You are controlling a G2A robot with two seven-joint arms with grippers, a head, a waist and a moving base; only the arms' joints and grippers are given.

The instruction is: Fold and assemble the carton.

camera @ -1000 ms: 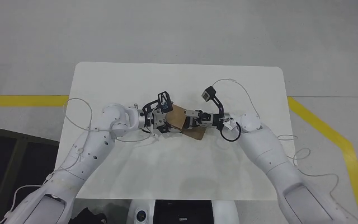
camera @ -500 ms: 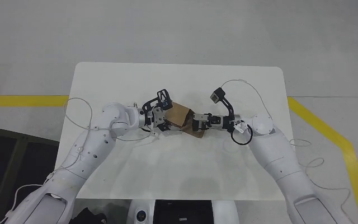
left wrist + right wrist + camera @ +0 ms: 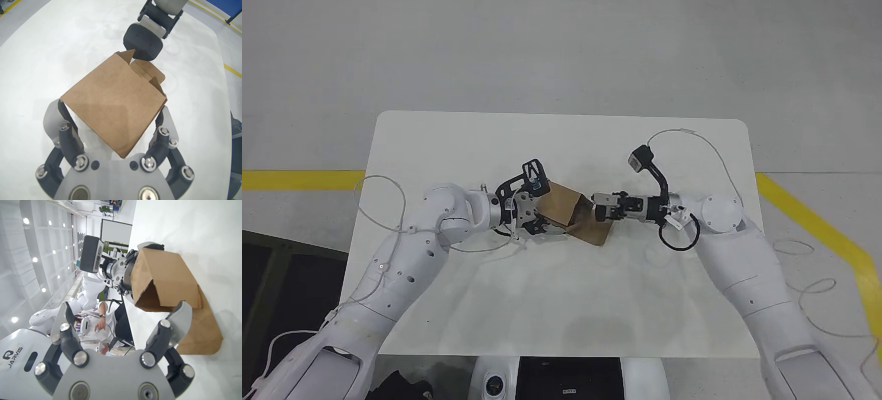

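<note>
I hold the carton near the middle of the white table, its open end facing 3 o'clock in the top view. A long flap sticks out above the tabletop. My left gripper, at the carton's 9 o'clock, is wide open around the closed end, with one finger against each side edge. My right gripper, at 3 o'clock, has its fingers spread. One pad touches the edge of the open mouth and the other hangs clear.
</note>
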